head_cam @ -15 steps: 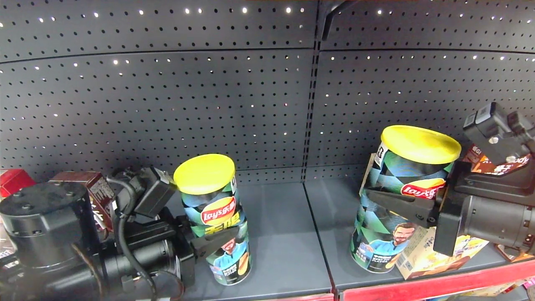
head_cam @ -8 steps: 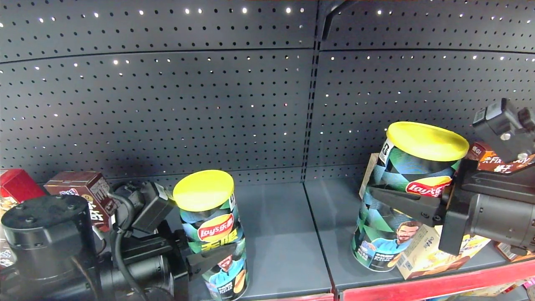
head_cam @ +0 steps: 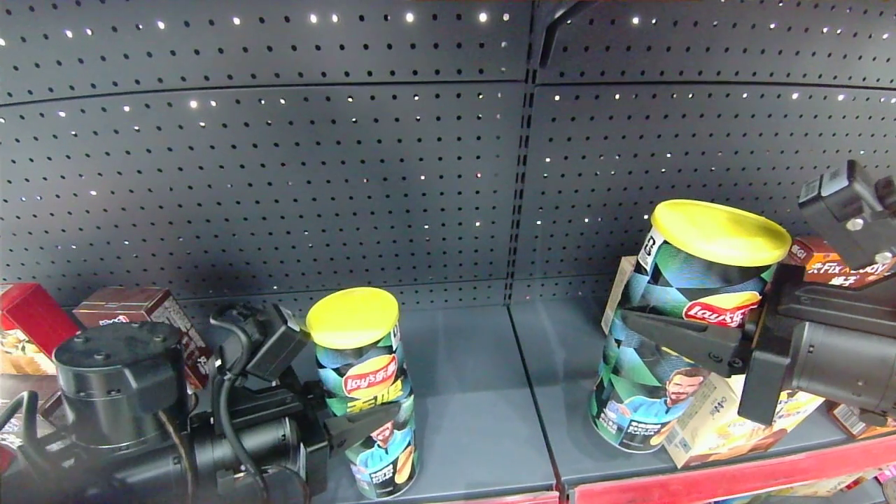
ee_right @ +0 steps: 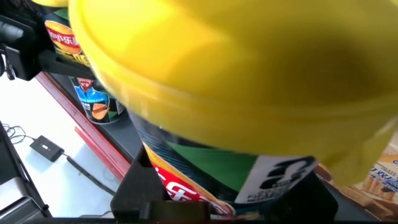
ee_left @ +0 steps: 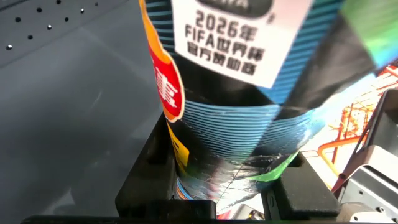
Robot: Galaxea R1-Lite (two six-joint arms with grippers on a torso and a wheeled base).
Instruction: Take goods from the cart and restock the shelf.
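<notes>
Two chip cans with yellow lids stand out against the dark shelf (head_cam: 476,406). My left gripper (head_cam: 374,420) is shut on the left can (head_cam: 360,371), which is upright near the shelf's front edge. The left wrist view has that can (ee_left: 236,93) between the dark fingers (ee_left: 149,168). My right gripper (head_cam: 689,339) is shut on the right can (head_cam: 672,280), which tilts, its base low over the right shelf panel. In the right wrist view the right can (ee_right: 249,81) sits in my right gripper (ee_right: 230,196), with the left can (ee_right: 81,74) farther off.
A perforated back panel (head_cam: 350,175) closes the shelf behind. Brown (head_cam: 140,311) and red (head_cam: 31,315) boxes sit at the far left. A beige box (head_cam: 707,427) leans by the right can, an orange-brown box (head_cam: 829,269) behind it. Bare shelf lies between the cans.
My left gripper has lowered its can and shifted it slightly right. My right gripper has carried its can a little up and to the right.
</notes>
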